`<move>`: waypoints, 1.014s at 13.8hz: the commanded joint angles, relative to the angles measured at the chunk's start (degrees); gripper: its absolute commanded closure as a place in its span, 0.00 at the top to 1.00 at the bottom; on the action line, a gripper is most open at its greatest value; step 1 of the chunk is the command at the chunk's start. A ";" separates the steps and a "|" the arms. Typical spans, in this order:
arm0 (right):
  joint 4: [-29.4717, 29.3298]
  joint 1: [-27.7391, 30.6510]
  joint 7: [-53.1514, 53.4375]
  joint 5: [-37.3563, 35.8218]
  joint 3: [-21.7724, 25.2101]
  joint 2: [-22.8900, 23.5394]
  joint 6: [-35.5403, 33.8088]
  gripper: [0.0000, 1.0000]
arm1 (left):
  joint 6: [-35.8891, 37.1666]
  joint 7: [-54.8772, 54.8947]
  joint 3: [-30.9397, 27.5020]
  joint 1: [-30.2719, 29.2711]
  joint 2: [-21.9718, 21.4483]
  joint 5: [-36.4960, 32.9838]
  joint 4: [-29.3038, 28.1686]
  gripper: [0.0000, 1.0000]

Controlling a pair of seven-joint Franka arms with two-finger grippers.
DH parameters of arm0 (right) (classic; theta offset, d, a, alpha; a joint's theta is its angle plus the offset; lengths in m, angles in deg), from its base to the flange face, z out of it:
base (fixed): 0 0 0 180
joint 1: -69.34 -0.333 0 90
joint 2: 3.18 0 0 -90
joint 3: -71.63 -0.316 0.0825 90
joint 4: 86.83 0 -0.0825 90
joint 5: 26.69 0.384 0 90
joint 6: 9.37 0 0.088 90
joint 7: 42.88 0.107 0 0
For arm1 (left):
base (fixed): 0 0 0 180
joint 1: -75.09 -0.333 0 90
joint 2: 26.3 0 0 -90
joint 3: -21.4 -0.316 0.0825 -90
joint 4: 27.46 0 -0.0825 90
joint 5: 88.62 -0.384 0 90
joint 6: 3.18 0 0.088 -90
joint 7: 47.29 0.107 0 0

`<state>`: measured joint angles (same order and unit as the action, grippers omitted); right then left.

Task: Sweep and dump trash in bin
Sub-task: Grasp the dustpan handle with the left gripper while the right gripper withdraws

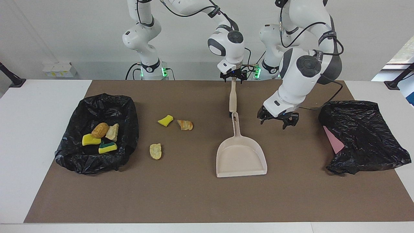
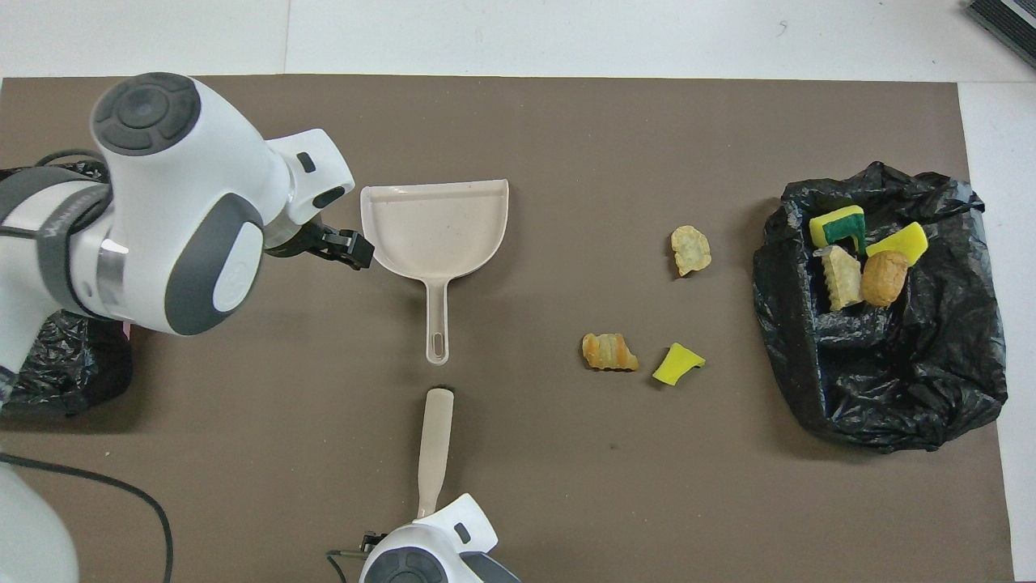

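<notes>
Three pieces of trash lie loose on the brown mat: a yellow sponge piece, a tan chunk and a pale chunk. Several more lie in the black-lined bin at the right arm's end. The beige dustpan lies flat mid-table, handle toward the robots. The beige brush lies in line with it, nearer the robots. My right gripper is open at the brush handle's end. My left gripper hangs open and empty beside the dustpan.
A crumpled black bag over a pink thing sits at the left arm's end of the mat. White table shows around the mat's edges.
</notes>
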<state>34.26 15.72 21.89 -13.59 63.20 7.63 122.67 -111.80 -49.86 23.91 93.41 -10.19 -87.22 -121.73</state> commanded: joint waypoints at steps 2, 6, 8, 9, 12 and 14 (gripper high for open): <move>0.64 0.36 0.18 1.31 -0.01 -1.31 0.42 0.96 | -7.47 -7.96 -0.93 4.88 1.55 0.54 -4.33 1.00; 0.46 0.19 0.18 0.43 0.08 -1.66 0.33 0.45 | -11.07 -16.57 -0.75 9.36 1.82 3.08 -8.19 1.00; 0.55 0.19 0.18 0.43 -0.01 -1.66 0.33 0.27 | -11.88 -20.00 -0.75 10.33 2.00 3.26 -9.78 1.00; 0.55 0.19 0.27 0.43 -0.01 -1.75 0.33 0.13 | -12.40 -20.89 -0.75 10.95 2.00 3.26 -10.39 1.00; 0.55 0.19 0.27 0.35 0.08 -2.45 -0.37 0.00 | -11.79 -21.25 -0.84 10.87 2.00 3.70 -10.40 0.85; 0.55 0.45 0.36 0.26 0.26 -4.47 -2.82 0.00 | -11.62 -21.08 -0.84 10.52 1.82 3.61 -10.22 0.59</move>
<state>34.07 15.74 21.90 -13.58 63.32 6.32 122.22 -122.66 -70.56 23.78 103.63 -7.44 -84.17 -131.10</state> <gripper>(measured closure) 0.736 0.181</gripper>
